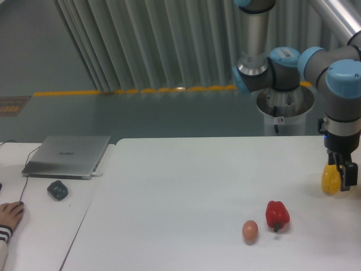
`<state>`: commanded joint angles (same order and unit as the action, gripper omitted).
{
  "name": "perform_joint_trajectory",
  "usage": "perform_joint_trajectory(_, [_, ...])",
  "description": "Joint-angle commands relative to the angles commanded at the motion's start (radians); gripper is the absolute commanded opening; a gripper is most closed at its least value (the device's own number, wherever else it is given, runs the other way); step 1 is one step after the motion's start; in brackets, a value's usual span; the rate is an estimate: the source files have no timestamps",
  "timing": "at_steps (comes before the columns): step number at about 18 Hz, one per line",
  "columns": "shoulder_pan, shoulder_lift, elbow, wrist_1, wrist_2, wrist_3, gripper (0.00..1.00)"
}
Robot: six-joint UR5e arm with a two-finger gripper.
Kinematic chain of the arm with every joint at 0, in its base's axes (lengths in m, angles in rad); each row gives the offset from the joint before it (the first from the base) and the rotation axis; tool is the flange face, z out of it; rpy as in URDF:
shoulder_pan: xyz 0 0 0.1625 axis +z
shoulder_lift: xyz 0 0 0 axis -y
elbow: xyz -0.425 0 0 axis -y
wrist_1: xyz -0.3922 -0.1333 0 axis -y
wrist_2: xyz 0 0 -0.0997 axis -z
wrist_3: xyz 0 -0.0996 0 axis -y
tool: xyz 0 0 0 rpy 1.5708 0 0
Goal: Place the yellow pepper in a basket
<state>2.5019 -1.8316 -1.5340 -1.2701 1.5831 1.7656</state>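
The yellow pepper [330, 179] is at the far right of the white table [186, 192], small, glossy and bright yellow. My gripper [342, 176] points straight down over it and its dark fingers are open in front of the pepper's right side, hiding part of it. Whether the pepper rests on the table or hangs just above it is unclear. No basket is in view.
A red pepper [277, 215] and a tan egg [250, 230] lie near the table's front, left of my gripper. On the neighbouring desk at the left are a closed laptop [67, 156], a dark mouse [57, 189] and a person's hand [10, 213].
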Motion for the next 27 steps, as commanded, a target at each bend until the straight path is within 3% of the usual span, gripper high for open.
perform_joint_trajectory(10, [0.003, -0.002, -0.005, -0.028, 0.002, -0.095, 1.0])
perform_joint_trajectory(14, [0.009, 0.008, -0.064, 0.015, -0.006, -0.121, 1.0])
perform_joint_trajectory(27, [0.009, 0.006, -0.054, 0.025, -0.003, -0.183, 1.0])
